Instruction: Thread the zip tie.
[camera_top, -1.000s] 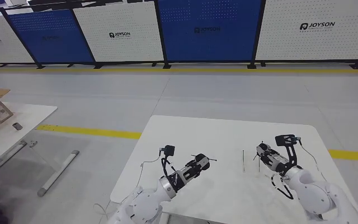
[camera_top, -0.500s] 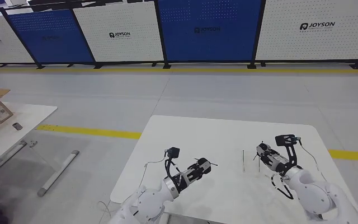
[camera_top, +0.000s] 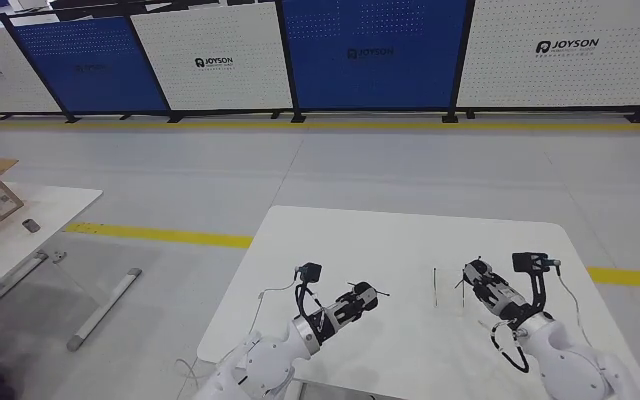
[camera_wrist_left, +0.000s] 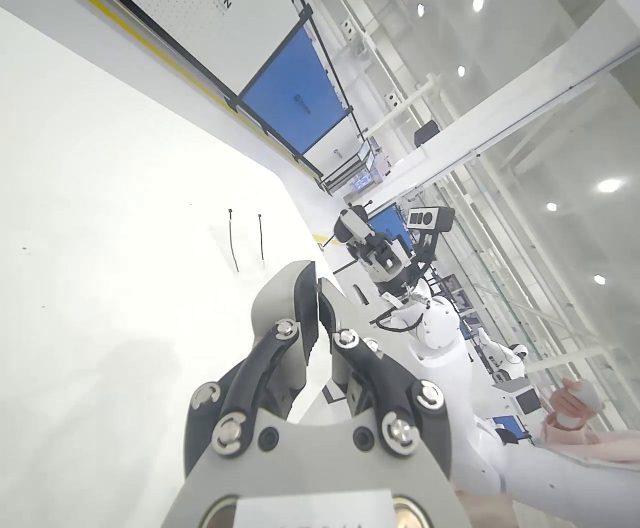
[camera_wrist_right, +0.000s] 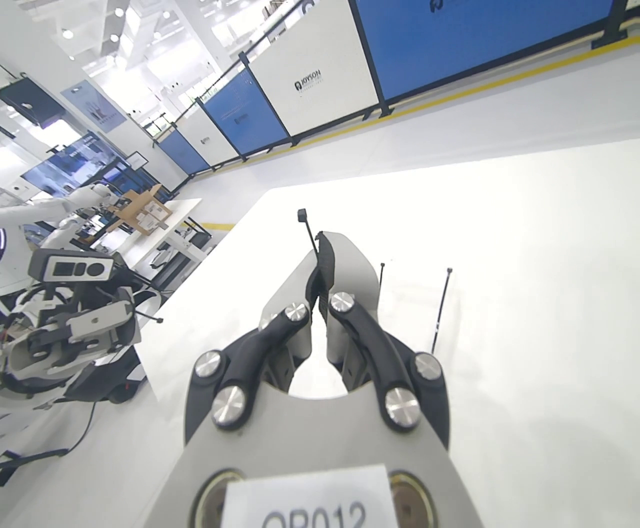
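Observation:
My left gripper (camera_top: 366, 293) (camera_wrist_left: 318, 289) hovers over the near-left part of the white table (camera_top: 400, 240), shut on a thin black zip tie (camera_top: 378, 291) that lies crosswise in its jaws. The right gripper (camera_top: 472, 272) (camera_wrist_right: 319, 260) is over the table's right side, shut on a second zip tie (camera_wrist_right: 306, 226) whose square head sticks up past the fingertips. In the right wrist view the left gripper (camera_wrist_right: 131, 312) is off to the side, a tie end (camera_wrist_right: 150, 317) poking out of it. The two grippers are well apart.
Two loose zip ties (camera_wrist_right: 381, 276) (camera_wrist_right: 442, 307) lie side by side on the table just beyond the right gripper; one of them (camera_top: 435, 286) lies between the arms in the top view. Another white table (camera_top: 40, 215) stands at the far left, across open floor.
The right wrist has turned, swinging its camera outward to the right while the gripper stays near the same spot. The left arm sank slightly early on, then held still.

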